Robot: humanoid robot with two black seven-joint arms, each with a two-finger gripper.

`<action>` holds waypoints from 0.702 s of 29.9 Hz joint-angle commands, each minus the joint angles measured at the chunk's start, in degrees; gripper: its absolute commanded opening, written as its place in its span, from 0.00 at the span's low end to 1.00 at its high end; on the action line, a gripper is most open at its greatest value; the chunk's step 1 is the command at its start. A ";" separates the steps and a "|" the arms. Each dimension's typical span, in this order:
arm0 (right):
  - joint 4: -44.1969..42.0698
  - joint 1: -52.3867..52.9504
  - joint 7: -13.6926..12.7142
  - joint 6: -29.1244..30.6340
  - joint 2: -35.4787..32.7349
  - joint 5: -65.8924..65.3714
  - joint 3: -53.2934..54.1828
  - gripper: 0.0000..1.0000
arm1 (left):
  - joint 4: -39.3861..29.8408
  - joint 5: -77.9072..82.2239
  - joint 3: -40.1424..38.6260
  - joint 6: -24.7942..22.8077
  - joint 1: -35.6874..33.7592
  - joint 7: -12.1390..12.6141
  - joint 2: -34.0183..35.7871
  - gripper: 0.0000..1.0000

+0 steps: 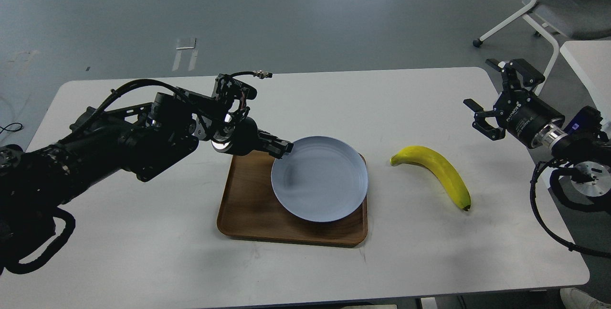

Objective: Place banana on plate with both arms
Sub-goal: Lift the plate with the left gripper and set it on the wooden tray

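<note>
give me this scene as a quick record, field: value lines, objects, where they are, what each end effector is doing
plate: over right part of tray, gripped at its upper-left rim
tray: brown wood, mid table
banana: on table right of tray, untouched
left end effector: shut on plate rim
right end effector: open, empty, right of and beyond banana, holding nothing
table: white
task status: banana not yet on plate
</note>
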 commanded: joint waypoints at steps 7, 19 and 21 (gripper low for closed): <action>-0.35 -0.09 0.00 0.00 -0.09 -0.01 -0.01 1.00 | 2.05 -0.46 2.69 2.25 0.98 0.00 -2.03 0.00; -0.53 -0.18 0.00 0.00 0.00 -0.01 -0.01 1.00 | 2.41 -3.01 2.69 3.04 1.24 0.00 -2.82 0.94; -0.53 -0.09 0.00 0.00 0.00 -0.01 0.08 1.00 | 2.32 -4.31 2.69 3.13 1.06 0.00 -2.21 0.99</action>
